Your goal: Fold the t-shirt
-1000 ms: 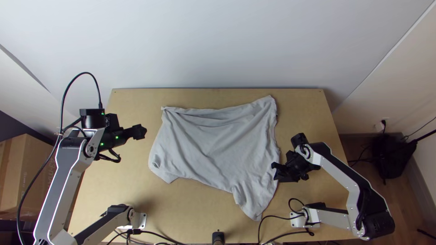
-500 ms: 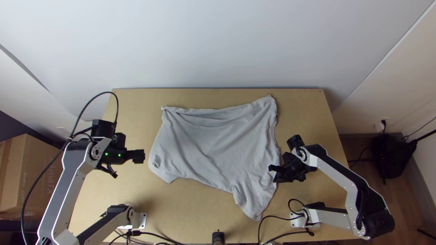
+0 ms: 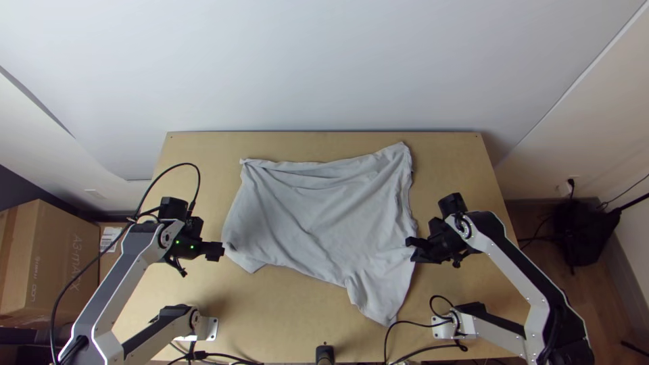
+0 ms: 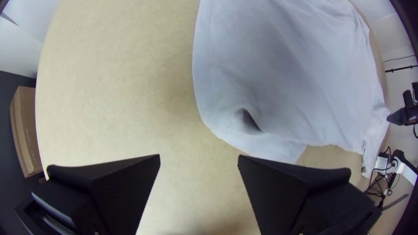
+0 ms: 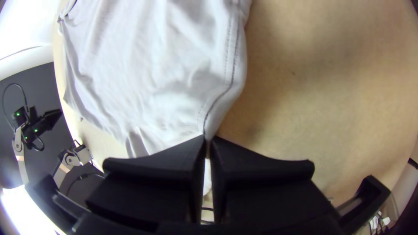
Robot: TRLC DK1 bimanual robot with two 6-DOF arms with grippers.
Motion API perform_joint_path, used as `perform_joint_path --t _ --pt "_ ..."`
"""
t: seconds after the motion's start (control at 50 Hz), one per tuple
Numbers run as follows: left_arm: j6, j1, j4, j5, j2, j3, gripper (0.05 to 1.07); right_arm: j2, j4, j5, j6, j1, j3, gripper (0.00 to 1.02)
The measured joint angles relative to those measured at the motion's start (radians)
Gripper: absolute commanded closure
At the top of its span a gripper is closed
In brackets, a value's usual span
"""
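T-shirt (image 3: pixel 318 223) on wooden table (image 3: pixel 284 311), pale wall (image 3: pixel 324 61)

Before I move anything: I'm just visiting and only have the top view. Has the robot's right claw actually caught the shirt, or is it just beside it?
Observer: It has caught it: in the right wrist view, the right gripper is shut with a bit of the shirt between its fingers.

Operator: Which bit? From above I can't tell.

Observer: A side edge; a stitched seam runs down along it to the fingertips.

Operator: And the left claw, is it open or closed?

Observer: Open. In the left wrist view, the left gripper has its fingers wide apart, with wood of the table seen between them.
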Motion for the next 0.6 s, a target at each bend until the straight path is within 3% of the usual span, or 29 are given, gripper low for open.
perform_joint_path --t 0.6 --pt "-0.01 -0.083 0.197 0.023 0.125 -0.067 0.23 -0.027 -0.021 0.0 0.015 -0.013 0.012 1.0"
